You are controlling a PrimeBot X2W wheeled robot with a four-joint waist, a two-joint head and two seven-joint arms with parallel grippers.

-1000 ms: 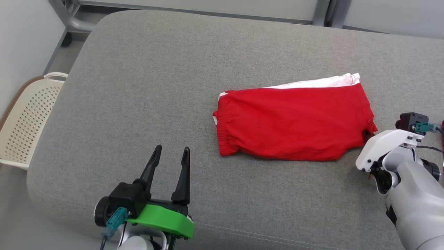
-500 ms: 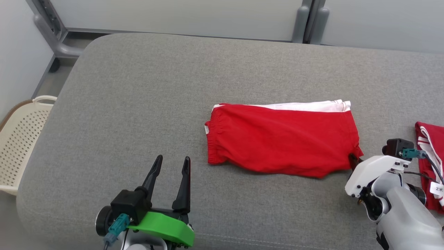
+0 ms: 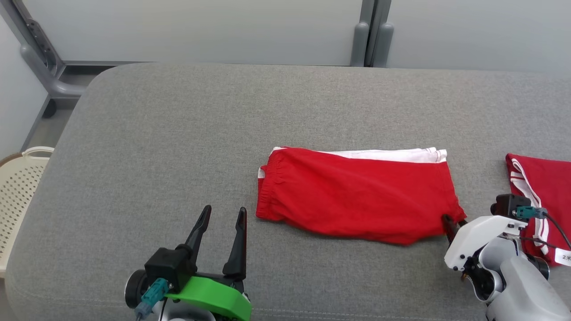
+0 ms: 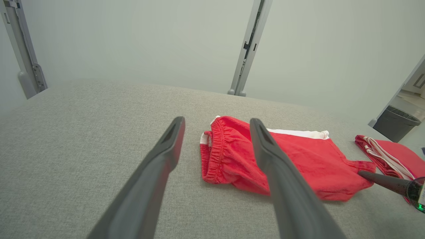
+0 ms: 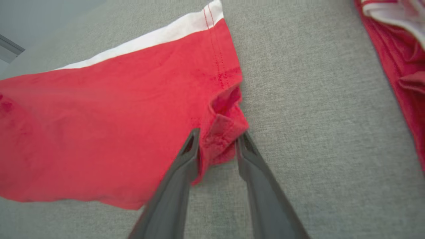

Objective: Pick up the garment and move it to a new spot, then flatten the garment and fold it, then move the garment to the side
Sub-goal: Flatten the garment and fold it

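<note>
Folded and flat; side move seemingly at its end.
On the grey cushion (image 3: 178, 133), right of centre: the garment (image 3: 357, 196), red shorts with a white band, doubled over and smooth, near a second red garment (image 3: 542, 187) at the far right and well apart from the cream basket (image 3: 18, 187) at the left. Right tool (image 5: 219, 134) astride the near right corner, fingers (image 5: 179, 172) slightly parted with the hem bunched between; cannot tell whether pinching or letting go. Left tool (image 3: 225, 208) spread wide, empty, above the cushion's near edge. By the look of it, pick-up, flattening and folding finished; left at most: the release, or the rest of it.
</note>
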